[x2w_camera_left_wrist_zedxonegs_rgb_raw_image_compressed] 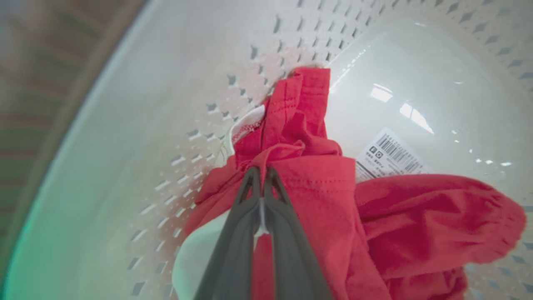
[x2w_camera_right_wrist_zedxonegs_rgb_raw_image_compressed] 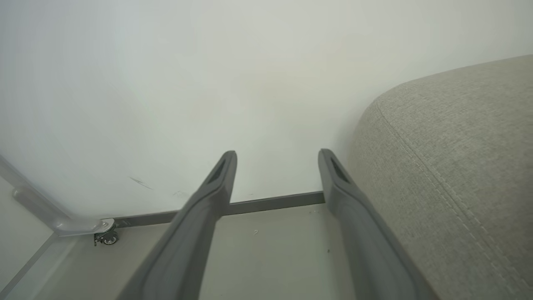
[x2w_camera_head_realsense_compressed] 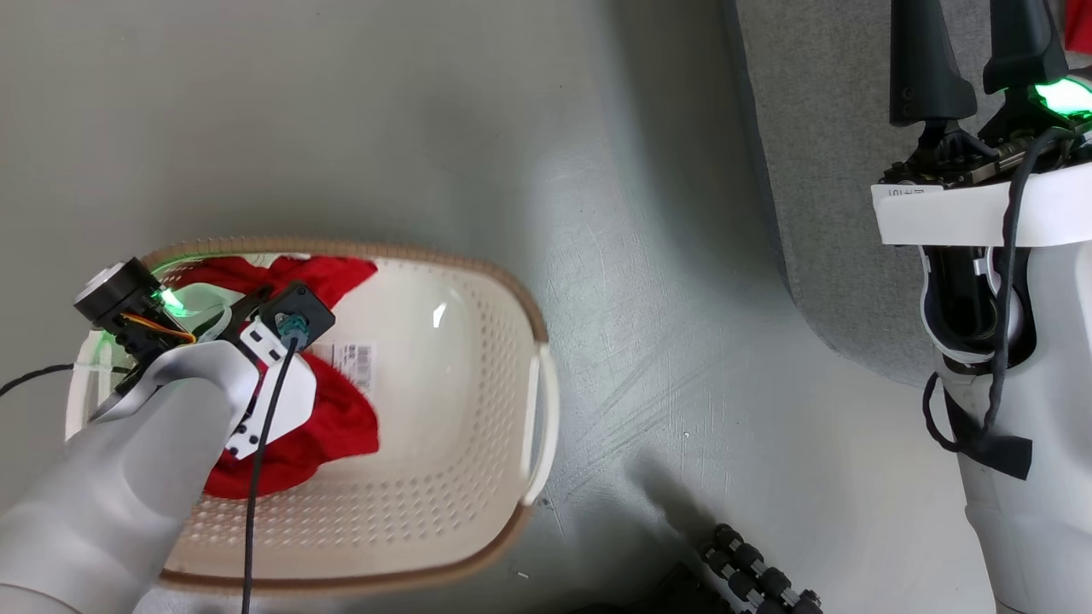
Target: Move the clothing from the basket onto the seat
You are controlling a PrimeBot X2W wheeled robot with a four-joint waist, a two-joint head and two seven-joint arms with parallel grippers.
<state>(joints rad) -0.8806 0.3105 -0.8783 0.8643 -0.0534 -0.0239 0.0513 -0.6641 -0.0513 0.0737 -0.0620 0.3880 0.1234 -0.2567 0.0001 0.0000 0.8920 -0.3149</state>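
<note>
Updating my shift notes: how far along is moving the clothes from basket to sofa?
Done: unclear. A red patch at the head view's top right corner, by the seat, is too cut off to identify.
In hand: the left gripper is shut on the red clothing lying in the basket.
Left: carrying it onto the seat. The right gripper hangs open and empty beside it.

One basket (x2w_camera_head_realsense_compressed: 495,384) is around the left jaws, with one heap of clothing (x2w_camera_left_wrist_zedxonegs_rgb_raw_image_compressed: 416,216) at their tips and one label (x2w_camera_left_wrist_zedxonegs_rgb_raw_image_compressed: 391,154) just beyond. One seat (x2w_camera_right_wrist_zedxonegs_rgb_raw_image_compressed: 458,166) stands beside the right jaws.
</note>
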